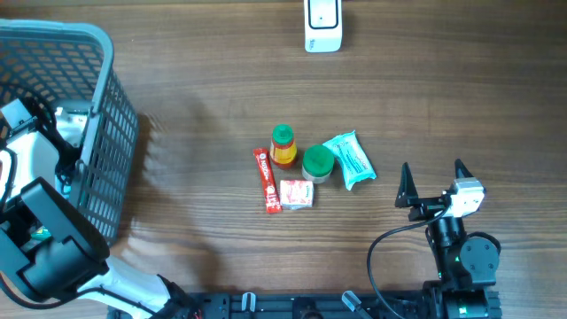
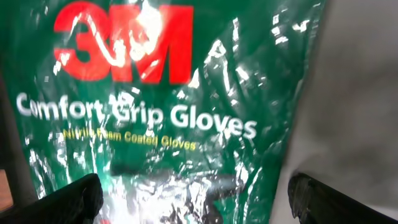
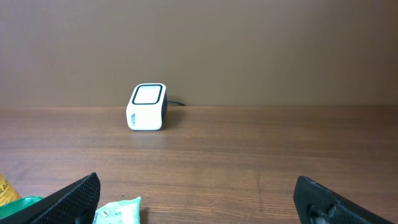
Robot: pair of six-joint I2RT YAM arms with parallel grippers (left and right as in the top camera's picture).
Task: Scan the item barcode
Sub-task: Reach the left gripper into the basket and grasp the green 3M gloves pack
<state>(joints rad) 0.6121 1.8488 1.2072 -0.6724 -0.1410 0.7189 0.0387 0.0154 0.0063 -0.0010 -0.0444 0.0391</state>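
Gloves packet [image 2: 155, 124], tabletop's left-edge basket [image 1: 111, 133] | looked limp, slippery; edge pinch advised | your left gripper [image 2: 196, 202], right gripper [image 3: 196, 199] gaped.

Overhead, my right arm [image 1: 462, 257] reads mostly black: a round joint housing [image 1: 479, 257], a short dark link, and a white block [image 1: 467, 193] mounted behind the right end effector [image 1: 432, 173]. Its two fingers [image 1: 406, 188] are black, slim and taper to sharp points. A thin black cable [image 1: 376, 257] loops away from the wrist and curves round toward the base. My left arm [image 1: 44, 244] looks bulkier on screen, with boxy black links, white shells between them and a white tubular section [image 1: 133, 288] near the base. Through the wrist cameras, the left end effector [image 2: 199, 202] and the right one show only matte black fingertips [image 3: 68, 200] with a grainy, slightly rough surface.
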